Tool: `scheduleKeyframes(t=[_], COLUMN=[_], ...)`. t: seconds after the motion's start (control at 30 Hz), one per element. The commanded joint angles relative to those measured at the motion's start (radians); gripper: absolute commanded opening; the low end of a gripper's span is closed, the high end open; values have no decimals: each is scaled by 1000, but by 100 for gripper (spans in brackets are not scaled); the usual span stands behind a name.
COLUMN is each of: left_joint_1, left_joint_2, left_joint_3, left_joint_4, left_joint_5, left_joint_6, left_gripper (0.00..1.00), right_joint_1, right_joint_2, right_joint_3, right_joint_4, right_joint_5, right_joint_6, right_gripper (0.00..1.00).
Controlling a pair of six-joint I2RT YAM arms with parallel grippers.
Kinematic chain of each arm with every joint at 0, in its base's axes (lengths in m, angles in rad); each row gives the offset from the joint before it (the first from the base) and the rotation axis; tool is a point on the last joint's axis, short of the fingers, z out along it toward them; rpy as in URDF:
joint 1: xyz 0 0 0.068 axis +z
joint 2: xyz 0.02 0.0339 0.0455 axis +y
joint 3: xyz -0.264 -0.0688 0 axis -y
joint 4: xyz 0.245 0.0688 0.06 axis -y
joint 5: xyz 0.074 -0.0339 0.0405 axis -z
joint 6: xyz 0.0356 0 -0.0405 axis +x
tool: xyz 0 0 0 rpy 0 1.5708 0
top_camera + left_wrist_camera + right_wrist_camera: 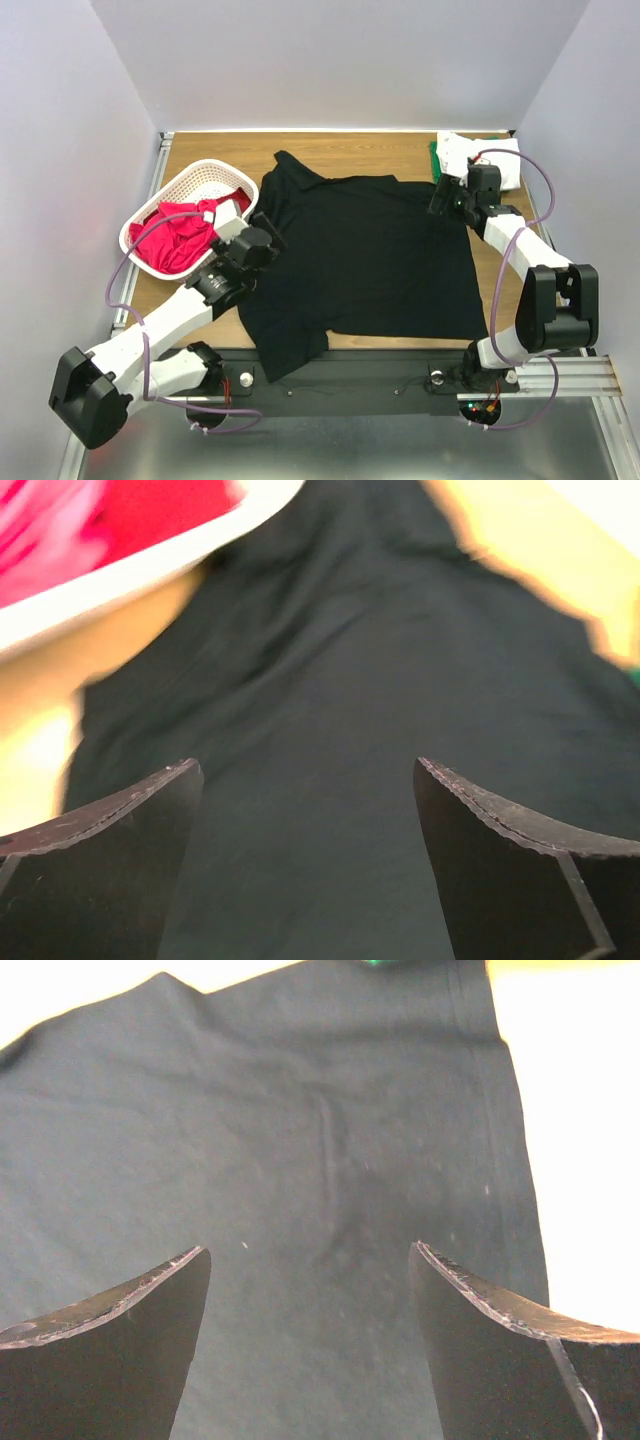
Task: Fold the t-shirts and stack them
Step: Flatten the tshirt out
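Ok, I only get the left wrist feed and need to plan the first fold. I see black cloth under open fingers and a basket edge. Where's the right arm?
Observer: The right gripper is open over the black t-shirt, near its far right corner.
Operator: Are there other shirts on that side?
Observer: A white t-shirt lies in the far right corner of the table, with green cloth showing beside it.
Operator: Is the black one fully on the table?
Observer: No, its near left part spills onto the black rail.
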Motion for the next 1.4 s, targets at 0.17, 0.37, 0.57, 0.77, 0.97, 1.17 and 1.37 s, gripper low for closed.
scheduleKeyframes(t=[0.17,0.37,0.57,0.77,0.97,1.17,1.37], left_joint_1=[-166,-311,-443,-629,-801,-876,-896], left_joint_2=[-26,17,64,95,228,225,156], left_joint_3=[60,106,87,20,107,31,-45], left_joint_4=[-666,-826,-858,-878,-970,-904,-884], left_joint_5=[-187,-63,84,239,295,397,407], left_joint_6=[-583,-799,-906,-1125,-1228,-1304,-1381], left_gripper=[99,98,98,96,87,78,76], right_joint_1=[-7,-9,-9,-15,-17,-21,-21], right_joint_2=[-23,-29,-32,-37,-43,-52,-57], right_joint_3=[-36,-49,-53,-58,-59,-69,-73], right_joint_4=[39,46,47,52,56,58,59], right_joint_5=[-16,-27,-29,-44,-67,-69,-78], right_joint_6=[-2,-7,-12,-10,-8,-7,-4], right_gripper=[86,87,87,88,87,88,88])
